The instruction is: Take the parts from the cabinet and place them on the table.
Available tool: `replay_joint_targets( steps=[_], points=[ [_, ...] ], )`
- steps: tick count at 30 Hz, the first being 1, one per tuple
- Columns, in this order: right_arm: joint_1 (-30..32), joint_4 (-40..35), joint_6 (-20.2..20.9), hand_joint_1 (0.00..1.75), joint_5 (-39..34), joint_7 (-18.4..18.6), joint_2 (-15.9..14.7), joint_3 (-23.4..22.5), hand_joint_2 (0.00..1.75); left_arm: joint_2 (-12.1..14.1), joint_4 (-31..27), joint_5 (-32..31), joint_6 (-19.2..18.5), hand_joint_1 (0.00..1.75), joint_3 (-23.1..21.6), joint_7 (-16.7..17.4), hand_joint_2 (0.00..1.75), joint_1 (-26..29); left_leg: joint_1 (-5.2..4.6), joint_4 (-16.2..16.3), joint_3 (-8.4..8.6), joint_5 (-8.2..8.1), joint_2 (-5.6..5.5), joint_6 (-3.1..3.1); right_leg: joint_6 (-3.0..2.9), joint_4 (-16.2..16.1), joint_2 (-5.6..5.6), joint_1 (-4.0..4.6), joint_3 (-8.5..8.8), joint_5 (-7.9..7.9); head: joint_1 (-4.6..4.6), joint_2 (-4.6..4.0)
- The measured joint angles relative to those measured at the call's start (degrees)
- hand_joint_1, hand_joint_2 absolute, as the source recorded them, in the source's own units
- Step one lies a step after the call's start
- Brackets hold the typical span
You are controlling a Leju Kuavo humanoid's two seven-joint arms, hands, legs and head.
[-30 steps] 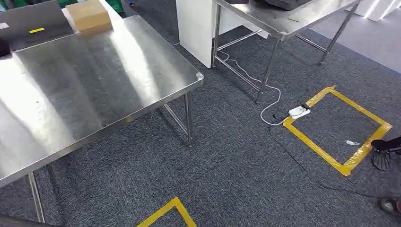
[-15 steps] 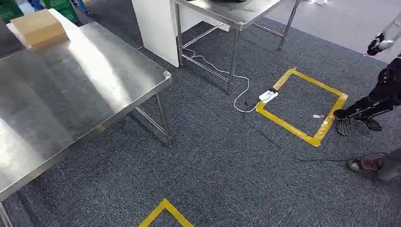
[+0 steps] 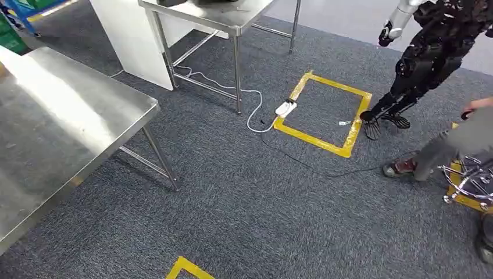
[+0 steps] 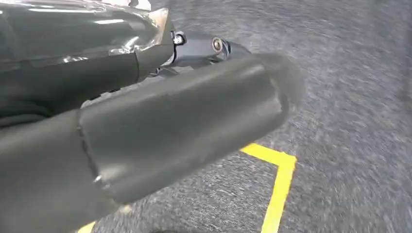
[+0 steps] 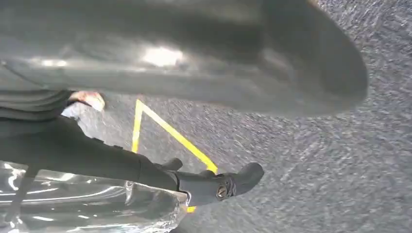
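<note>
1. In the head view we look down at grey carpet [image 3: 244, 203]. A steel surface [image 3: 58, 116] sits at the left, w/ one corner and one thin leg toward the middle.
2. A second steel surface [image 3: 215, 14] stands farther off. A white panel [image 3: 125, 35] is just beside its left legs; we can't tell if it's the cabinet.
3. Where the parts lie we can't tell.
4. A white cable [image 3: 244, 93] runs from under that second surface to a white power strip [image 3: 285, 108]. The strip touches the left edge of a yellow tape square [image 3: 322, 113] on the carpet.
5. Another humanoid robot [image 3: 430, 52] stands at the square's far right side, one foot at the tape edge.
6. A person's leg and shoe [image 3: 401, 167] come in from the right, near a chrome chair base [image 3: 471, 183].
7. Left robot hand [image 4: 184, 121]: thick grey thumb close to the lens, dark fingers [image 4: 204, 46] behind it, over carpet and a yellow tape corner [image 4: 279, 174]. Spread or closed, we can't tell.
8. Right robot hand [image 5: 204, 73]: blurred thumb across the view, one dark finger [image 5: 228, 184] reaching out over carpet. Its state we can't tell either.
</note>
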Motion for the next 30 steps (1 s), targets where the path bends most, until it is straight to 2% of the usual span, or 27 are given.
replay_joint_targets(
  steps=[2,3,4,5,6,7,8,9,10,12,13,14,15,16,18,19,20,21,22,23,24,25,26,27,28,29,30],
  points=[
    [0.26,0.02,0.00,0.00,0.02,0.00,0.02,0.00,0.00,-0.02,0.00,0.11,0.00,0.00,0.02,0.02,0.00,-0.13,-0.52,-0.08,-0.10,0.10,1.16,0.38,0.89,-0.40,1.47,-0.23,-0.61,0.49,0.00,0.00],
    [0.36,0.02,-0.02,0.00,0.02,0.00,0.02,-0.02,0.00,-0.18,-0.02,0.11,0.00,0.00,0.00,0.02,0.00,-0.18,-0.09,-1.43,0.31,0.83,2.29,1.05,1.38,-0.18,1.84,0.23,-1.17,0.51,0.09,0.00],
    [0.36,0.02,-0.02,0.00,0.07,0.00,-0.07,0.00,0.00,-0.20,-0.02,0.11,0.04,0.00,0.02,0.00,0.00,-0.22,-0.20,-1.94,0.63,1.21,3.15,1.26,1.20,1.14,-1.65,0.05,-1.72,-0.22,0.04,0.00],
    [0.22,0.02,-0.02,0.00,0.15,0.00,-0.04,0.00,0.00,-0.13,-0.02,0.15,0.09,0.00,0.04,0.00,0.00,-0.13,-0.19,-2.13,0.60,1.31,4.17,1.65,0.82,4.29,-4.29,0.30,-3.46,-2.27,0.39,0.00],
    [0.07,0.02,-0.02,0.00,0.20,0.00,-0.02,0.00,0.00,-0.09,-0.02,0.15,0.09,0.00,0.04,-0.02,0.00,0.03,-0.37,-2.13,0.58,1.31,5.23,1.66,0.65,8.55,-5.40,0.15,-5.65,-4.39,0.39,0.00],
    [0.02,0.02,-0.02,0.00,0.26,0.00,-0.02,0.00,0.00,-0.09,0.00,0.15,0.09,0.00,0.04,-0.04,0.00,0.15,-0.48,-2.11,0.54,1.28,6.43,1.70,0.66,13.40,-5.84,0.04,-7.98,-6.33,0.39,0.00],
    [0.06,0.02,-0.02,0.00,0.28,-0.02,-0.02,0.00,0.00,-0.09,0.00,0.15,0.09,0.00,0.04,-0.09,0.00,0.16,-0.53,-2.09,0.45,1.27,7.26,1.70,0.91,16.54,-6.00,-0.06,-9.38,-7.23,0.35,0.00],
    [0.17,0.02,-0.02,0.00,0.28,-0.02,-0.04,0.00,0.00,-0.09,0.00,0.15,0.11,0.00,0.04,-0.13,0.00,0.14,-0.53,-2.07,0.39,1.26,8.28,1.66,1.38,17.89,-6.19,-0.20,-9.76,-7.29,0.42,0.00],
    [0.29,0.02,-0.02,0.00,0.28,-0.02,-0.04,0.00,0.00,-0.09,0.00,0.17,0.09,0.00,0.04,-0.18,0.00,0.10,-0.50,-2.06,0.39,1.22,9.24,1.60,2.07,15.24,-6.44,-0.38,-8.06,-6.13,0.42,0.00],
    [0.37,0.02,-0.02,0.00,0.31,-0.02,-0.15,0.00,0.00,-0.15,0.00,0.17,0.11,0.00,0.04,-0.18,0.00,0.09,-0.45,-2.01,0.49,1.11,10.14,1.41,2.82,8.98,-7.23,-0.75,-4.41,-3.93,0.42,0.00],
    [0.29,0.02,-0.02,0.00,0.31,-0.02,-0.26,0.00,0.00,-0.20,-0.02,0.17,0.09,0.00,0.04,-0.18,0.00,0.09,-0.43,-1.91,0.68,0.96,10.87,1.14,3.27,2.78,-9.05,-1.02,-0.74,-2.21,0.42,0.00],
    [0.21,0.02,-0.02,0.00,0.31,-0.07,-0.20,0.02,0.00,-0.15,-0.02,0.17,0.09,0.00,0.04,-0.18,0.00,0.07,-0.68,-1.73,0.82,0.78,11.24,0.81,3.11,-0.18,-11.88,-1.06,0.97,-1.78,0.48,0.00],
    [0.00,0.04,-0.02,0.00,0.31,-0.09,-0.04,0.07,0.00,-0.13,-0.02,0.17,0.09,0.00,0.04,-0.18,0.00,0.10,-1.13,-1.44,0.84,0.30,11.76,0.25,2.74,-0.31,-13.07,-0.51,1.15,-1.28,0.46,0.00],
    [-0.02,0.02,-0.02,0.00,0.31,-0.11,-0.11,0.11,0.00,-0.13,-0.02,0.17,0.09,0.00,0.04,-0.24,0.00,0.10,-1.09,-1.47,1.05,0.27,12.26,-0.07,2.06,-0.27,-11.79,-0.45,1.01,-1.08,0.20,0.00],
    [0.16,0.02,-0.02,0.00,0.26,-0.13,-0.15,0.11,0.00,-0.20,-0.02,0.17,0.09,0.00,0.04,-0.24,0.00,-0.20,-0.78,-1.63,1.46,0.23,13.37,-0.42,1.47,-0.24,-10.61,-0.13,0.24,-1.06,0.07,0.00],
    [0.17,0.02,-0.02,0.00,0.24,-0.11,-0.20,0.11,0.00,-0.22,-0.04,0.17,0.09,0.00,0.04,-0.24,0.00,-0.31,-0.55,-1.60,1.57,0.02,14.07,-0.93,0.88,-0.49,-9.80,-0.28,0.33,-0.84,0.09,0.00],
    [0.16,0.02,-0.02,0.00,0.22,-0.11,-0.20,0.13,0.00,-0.20,-0.04,0.15,0.09,0.00,0.04,-0.24,0.00,-0.45,-0.01,-0.39,1.23,-1.11,11.82,-1.44,0.33,-0.65,-9.02,-0.96,0.83,-0.52,0.00,0.00],
    [0.12,0.02,-0.02,0.00,0.20,-0.09,-0.22,0.15,0.00,-0.22,-0.04,0.13,0.11,0.00,0.02,-0.26,0.00,-0.45,0.10,1.96,0.25,-3.05,9.07,-1.47,-0.13,-0.63,-8.58,-1.08,0.72,-0.28,-0.15,0.00],
    [0.05,0.02,-0.02,0.00,0.11,0.00,-0.29,0.15,0.00,-0.31,-0.04,0.13,0.11,0.00,0.02,-0.24,0.00,-0.40,0.12,6.85,-1.85,-6.09,7.16,-1.53,-0.54,-0.63,-7.85,-0.87,0.48,-0.17,-0.33,0.00],
    [-0.03,0.02,-0.02,0.00,0.11,-0.02,-0.26,0.17,0.00,-0.31,-0.04,0.11,0.11,0.00,0.02,-0.26,0.00,-0.24,0.11,11.98,-4.20,-8.55,6.39,-1.61,-0.73,-0.63,-7.09,-0.66,0.28,-0.08,-0.30,0.00],
    [-0.01,0.02,-0.02,0.00,0.11,-0.02,-0.24,0.20,0.00,-0.31,-0.02,0.11,0.11,0.00,0.02,-0.20,0.00,-0.11,0.11,15.87,-6.04,-10.01,6.13,-1.62,-0.90,-0.61,-6.23,-0.45,0.14,0.03,-0.33,0.00],
    [0.07,0.02,-0.02,0.00,0.11,-0.02,-0.24,0.18,0.00,-0.28,-0.02,0.11,0.11,0.00,0.02,-0.20,0.00,-0.05,0.11,17.50,-6.90,-10.16,6.04,-1.60,-0.90,-0.60,-5.55,-0.34,0.13,0.04,-0.31,0.00],
    [0.31,0.02,-0.02,0.00,0.11,0.00,-0.22,0.20,0.00,-0.28,-0.02,0.11,0.11,0.00,0.02,-0.18,0.00,-0.04,0.11,16.46,-6.54,-8.56,5.97,-1.42,-0.89,-0.58,-4.50,-0.23,0.18,0.07,-0.31,0.00],
    [0.41,0.02,-0.02,0.00,0.11,0.02,-0.22,0.17,0.00,-0.26,-0.02,0.11,0.11,0.00,0.04,-0.13,0.00,-0.04,0.11,13.70,-5.27,-6.54,5.82,-1.24,-0.85,-0.54,-3.78,-0.22,0.26,0.09,-0.35,0.00],
    [0.40,0.02,-0.02,0.00,0.13,0.11,-0.20,0.20,0.00,-0.24,-0.02,0.11,0.11,0.00,0.04,-0.13,0.00,-0.07,0.13,7.78,-2.43,-3.16,5.14,-0.95,-0.75,-0.49,-2.73,-0.22,0.45,0.16,-0.31,0.00],
    [0.36,0.02,-0.02,0.00,0.15,0.13,-0.15,0.22,0.00,-0.18,-0.02,0.11,0.11,0.00,0.04,-0.11,0.00,-0.09,0.19,3.11,-0.23,-0.93,3.18,-0.70,-0.63,-0.45,-2.01,-0.23,0.48,0.22,-0.35,0.00],
    [0.24,0.02,-0.02,0.00,0.26,0.11,0.02,0.26,0.00,-0.11,-0.02,0.11,0.11,0.00,0.07,-0.09,0.00,-0.02,0.26,0.26,0.77,-0.56,-0.74,-0.45,-0.38,-0.03,-1.36,0.19,0.19,0.28,-0.31,0.00]
  ],
)
